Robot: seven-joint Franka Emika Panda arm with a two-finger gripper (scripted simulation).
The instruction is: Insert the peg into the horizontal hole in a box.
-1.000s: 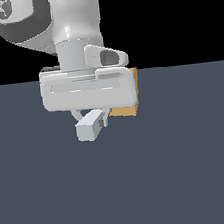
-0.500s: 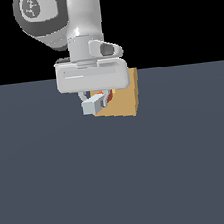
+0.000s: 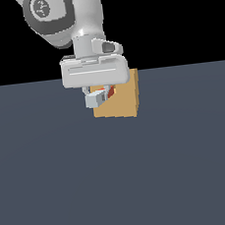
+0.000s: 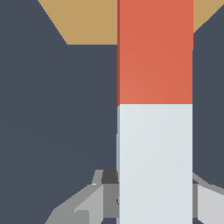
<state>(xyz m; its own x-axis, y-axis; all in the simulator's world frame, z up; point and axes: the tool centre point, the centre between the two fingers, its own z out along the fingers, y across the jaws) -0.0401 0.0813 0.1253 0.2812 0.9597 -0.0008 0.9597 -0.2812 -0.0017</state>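
My gripper (image 3: 100,94) is shut on the peg, holding it level in front of the tan box (image 3: 125,102). In the exterior view the peg's white near end (image 3: 95,100) sticks out toward the camera, and a bit of its orange-red part (image 3: 111,91) shows against the box face. In the wrist view the peg runs from the gripper (image 4: 155,199), white half (image 4: 155,166) then orange-red half (image 4: 155,52), toward the box (image 4: 83,22). The hole is hidden behind the peg and hand. I cannot tell whether the tip is inside it.
The box stands on a flat dark grey-blue floor (image 3: 67,179) that fills the lower part of the exterior view. The arm (image 3: 66,16) rises above the box against a black background.
The hand has carried the peg up and away in the exterior view, toward the box. The peg's white end now overlaps the box face, and the peg looks shorter.
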